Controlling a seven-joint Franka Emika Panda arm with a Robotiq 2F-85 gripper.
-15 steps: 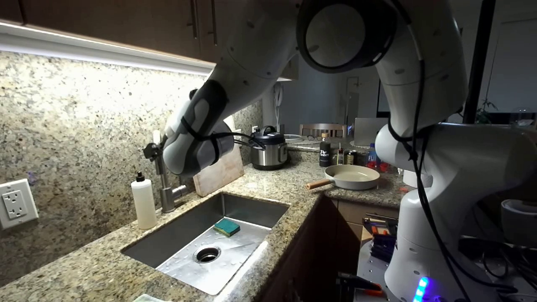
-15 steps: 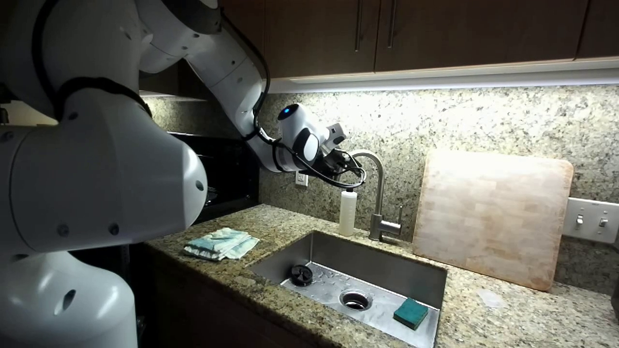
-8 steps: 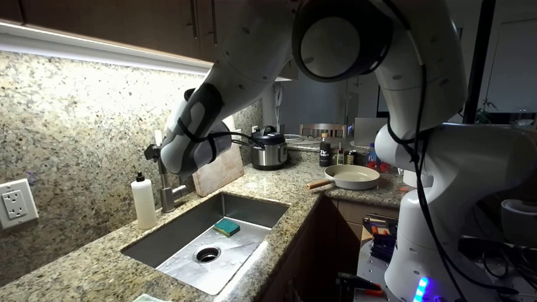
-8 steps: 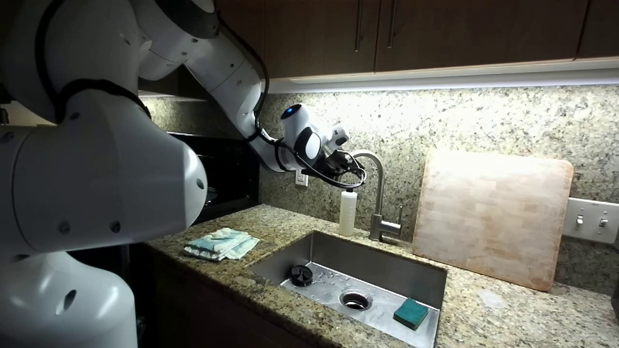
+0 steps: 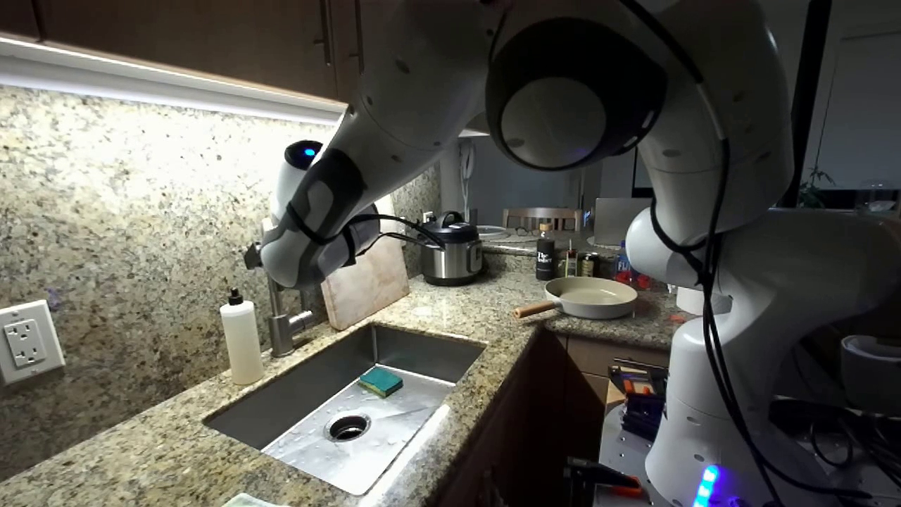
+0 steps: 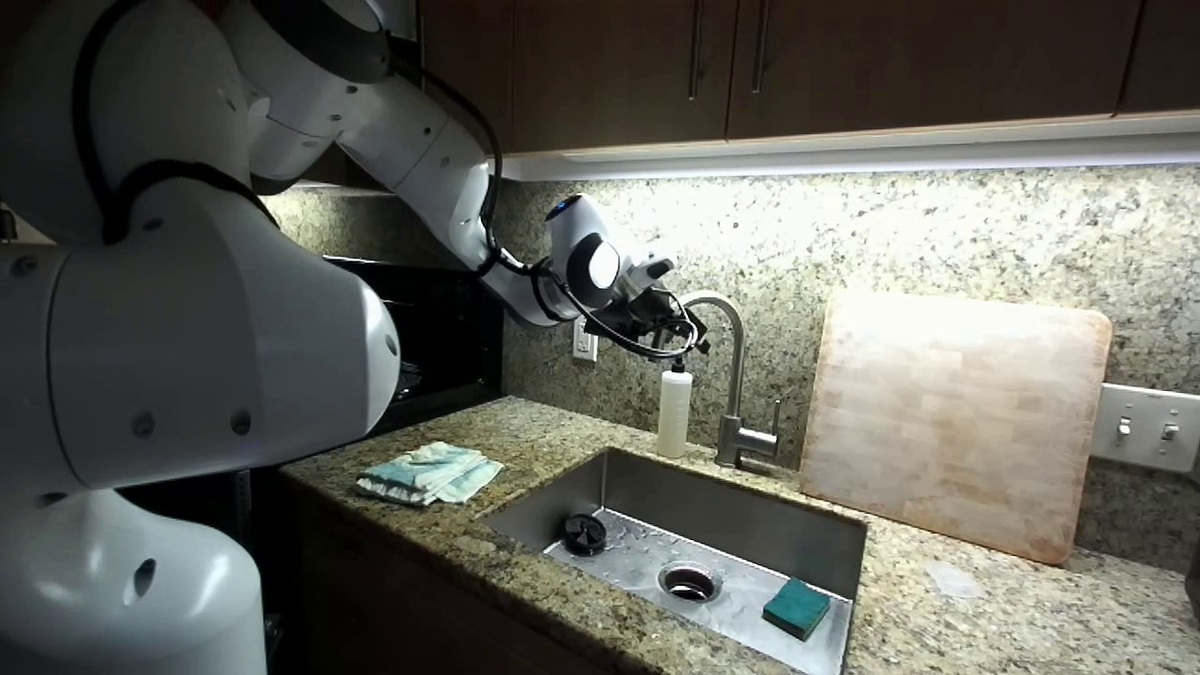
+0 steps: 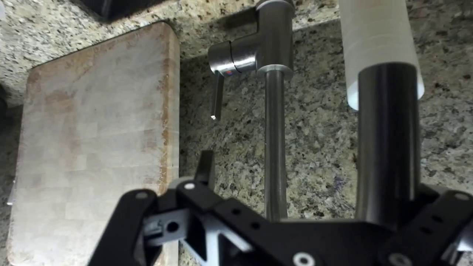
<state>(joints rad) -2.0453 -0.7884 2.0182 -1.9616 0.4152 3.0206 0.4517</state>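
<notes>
In the wrist view my black gripper (image 7: 301,162) comes in from the bottom with its knuckles spread wide. Its left finger (image 7: 206,166) is visible; the right fingertip is hidden behind the faucet's spout end (image 7: 388,140). The faucet's neck (image 7: 275,144) rises across the gap between the fingers, and I cannot tell whether anything touches it. In an exterior view the gripper (image 6: 689,330) stands beside the curved steel faucet (image 6: 737,375), above a white soap bottle (image 6: 674,412). The faucet lever (image 7: 218,96) points out right of the neck. Nothing appears gripped.
A large wooden cutting board (image 6: 956,422) leans on the backsplash beside the faucet. The steel sink (image 6: 731,487) holds a green sponge (image 6: 797,607) and a black drain piece (image 6: 584,533). A folded cloth (image 6: 429,472), a pan (image 5: 591,297) and a pressure cooker (image 5: 450,250) stand on the counter.
The arm's elbow has lowered, and the wrist has shifted slightly and tilted at the faucet. Sponge, bottle, board and cloth stay where they were.
</notes>
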